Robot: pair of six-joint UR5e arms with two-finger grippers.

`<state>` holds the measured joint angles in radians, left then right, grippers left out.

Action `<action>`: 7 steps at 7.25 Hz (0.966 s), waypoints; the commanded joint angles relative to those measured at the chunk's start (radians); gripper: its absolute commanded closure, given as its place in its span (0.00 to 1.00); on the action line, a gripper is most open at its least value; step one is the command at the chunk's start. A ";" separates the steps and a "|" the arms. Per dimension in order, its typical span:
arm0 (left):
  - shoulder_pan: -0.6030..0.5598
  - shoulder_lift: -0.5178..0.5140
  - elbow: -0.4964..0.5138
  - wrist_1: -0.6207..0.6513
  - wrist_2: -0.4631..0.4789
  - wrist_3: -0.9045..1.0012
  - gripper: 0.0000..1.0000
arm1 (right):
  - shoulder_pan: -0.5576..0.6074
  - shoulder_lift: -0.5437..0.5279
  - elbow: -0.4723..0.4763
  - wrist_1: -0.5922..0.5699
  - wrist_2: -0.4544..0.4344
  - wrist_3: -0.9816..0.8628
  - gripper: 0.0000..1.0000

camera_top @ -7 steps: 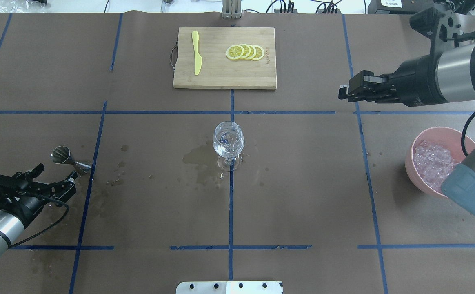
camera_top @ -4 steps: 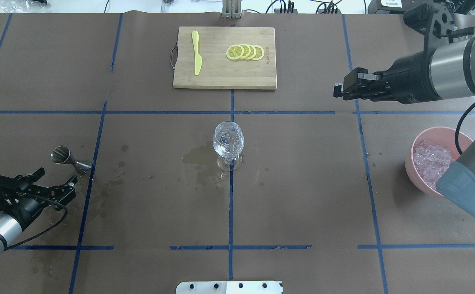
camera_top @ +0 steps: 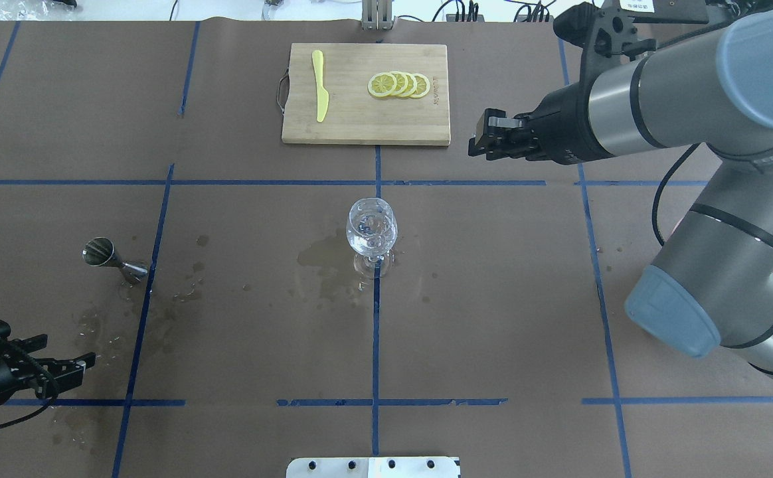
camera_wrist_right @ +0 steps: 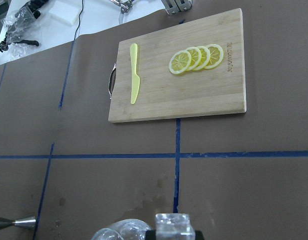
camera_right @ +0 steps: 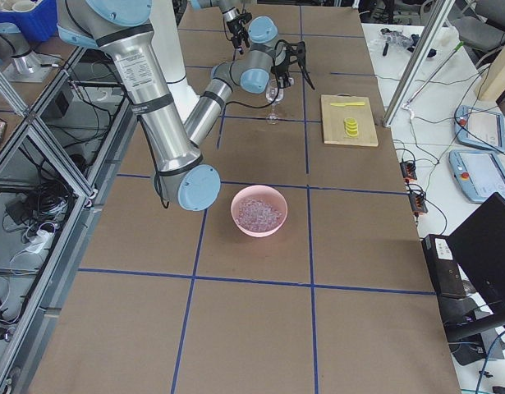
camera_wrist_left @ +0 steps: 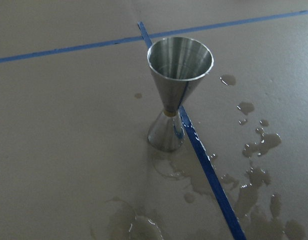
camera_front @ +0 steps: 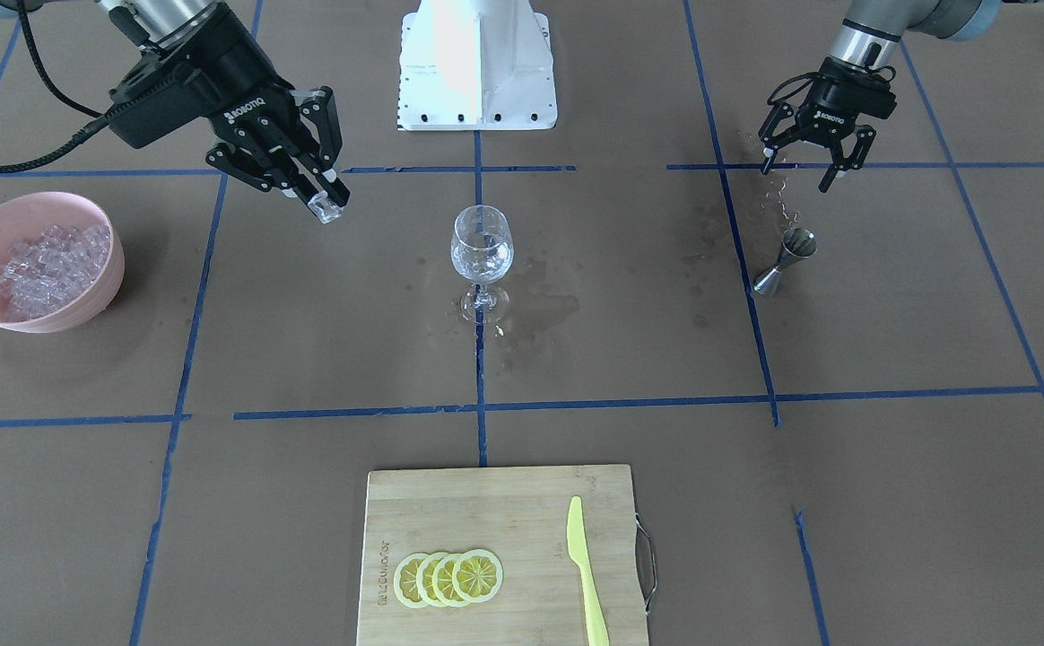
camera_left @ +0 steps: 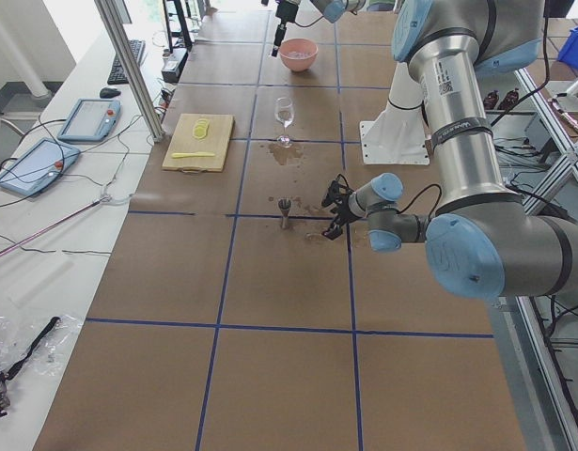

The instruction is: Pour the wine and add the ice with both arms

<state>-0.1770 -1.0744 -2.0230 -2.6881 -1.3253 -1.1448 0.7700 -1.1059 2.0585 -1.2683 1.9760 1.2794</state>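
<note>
Front-facing, right arm: the right arm (camera_front: 163, 18) hangs above the desk (camera_front: 307, 341). Its jaws are narrowed on one clear ice cube (camera_front: 328, 208), held in the air between the pink bowl (camera_front: 60, 316) and the wine glass (camera_front: 482, 247), apart from both.
Front-facing, ice: the heap of ice (camera_front: 48, 258) lies in the pink bowl near the desk's end on the robot's right.
Front-facing, glass: the wine glass stands upright at the desk's middle on a blue tape line, with a wet stain beside its foot.
Front-facing, left arm: the left arm (camera_front: 858, 40) holds its jaws spread wide above wet spots, near the jigger (camera_front: 784, 260) but not touching it.
Front-facing, board: the cutting board (camera_front: 504, 511) carries four overlapping lemon slices (camera_front: 448, 577) and a yellow knife (camera_front: 587, 574).
Overhead: glassy lumps show inside the wine glass. The left arm sits at the lower left edge, well apart from the jigger.
Left side: the near arm is low over the desk, its jaws toward the jigger.
Right side: the bowl of ice stands near the right arm's elbow.
Left wrist: the jigger is upright on a blue tape line, with puddles around it.
Right wrist: the cube sits pinched at the bottom edge, with the glass rim just left of it and the board beyond.
</note>
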 commanded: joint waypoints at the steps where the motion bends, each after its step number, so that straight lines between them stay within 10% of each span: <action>1: -0.004 0.008 -0.154 0.211 -0.165 -0.074 0.00 | -0.017 0.066 -0.064 -0.002 -0.015 0.005 1.00; 7: -0.261 -0.102 -0.285 0.405 -0.547 -0.089 0.00 | -0.130 0.130 -0.124 -0.003 -0.040 0.046 1.00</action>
<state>-0.3865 -1.1563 -2.2894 -2.3096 -1.7976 -1.2338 0.6758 -0.9784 1.9341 -1.2708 1.9403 1.3076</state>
